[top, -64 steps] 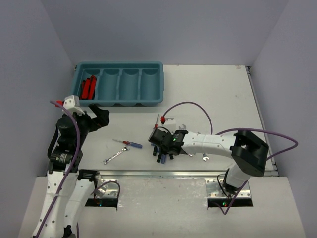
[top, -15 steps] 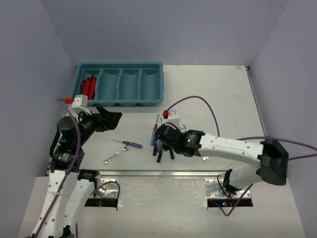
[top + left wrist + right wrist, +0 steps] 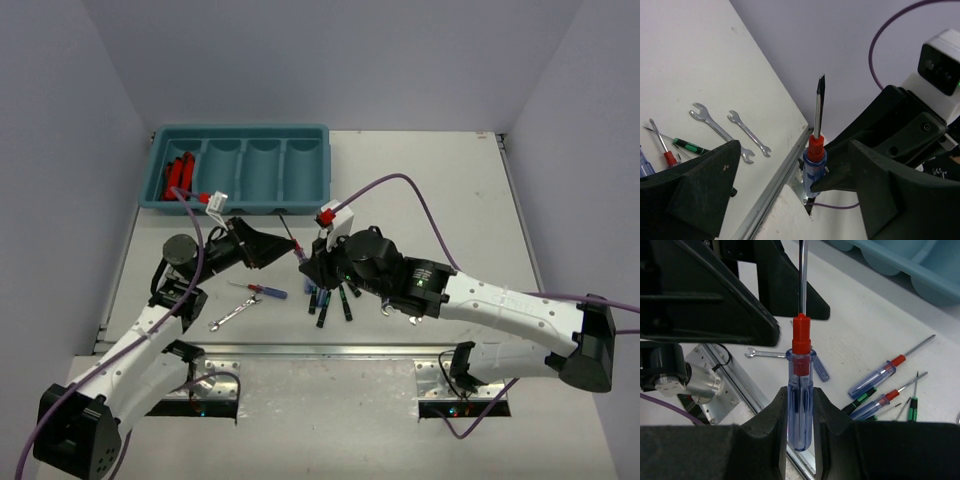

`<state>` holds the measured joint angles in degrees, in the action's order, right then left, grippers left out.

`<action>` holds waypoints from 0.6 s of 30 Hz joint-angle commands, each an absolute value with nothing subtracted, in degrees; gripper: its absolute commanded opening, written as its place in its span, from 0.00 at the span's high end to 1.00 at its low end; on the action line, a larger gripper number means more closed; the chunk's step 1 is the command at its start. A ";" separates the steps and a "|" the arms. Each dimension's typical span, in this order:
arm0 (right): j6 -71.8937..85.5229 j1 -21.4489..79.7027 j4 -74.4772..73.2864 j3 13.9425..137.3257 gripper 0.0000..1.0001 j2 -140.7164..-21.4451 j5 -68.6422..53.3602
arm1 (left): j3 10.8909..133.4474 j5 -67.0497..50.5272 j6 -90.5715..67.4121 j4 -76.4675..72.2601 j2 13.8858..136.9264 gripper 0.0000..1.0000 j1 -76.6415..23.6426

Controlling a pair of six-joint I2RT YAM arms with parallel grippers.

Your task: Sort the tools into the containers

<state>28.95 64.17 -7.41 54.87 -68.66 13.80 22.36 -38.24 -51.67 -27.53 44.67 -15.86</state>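
Bright even light, soft faint shadows, wrist-view foregrounds dark and slightly blurred

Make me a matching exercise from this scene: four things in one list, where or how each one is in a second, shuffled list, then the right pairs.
Things
1. blue screwdriver with the red collar
2. red pliers
3. silver wrench nearest the left arm
4. left gripper

Place or state
A. in the teal tray's end compartment on the left arm's side
B. clamped upright in the right gripper
C. open, nothing gripped
D. lying flat on the table

Pairs: 1-B, 2-A, 3-D, 4-C
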 commanded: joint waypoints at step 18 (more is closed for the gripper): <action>31.48 52.69 -26.27 58.72 0.01 -69.74 26.58 | 72.13 23.67 -28.47 24.60 79.46 1.00 -22.23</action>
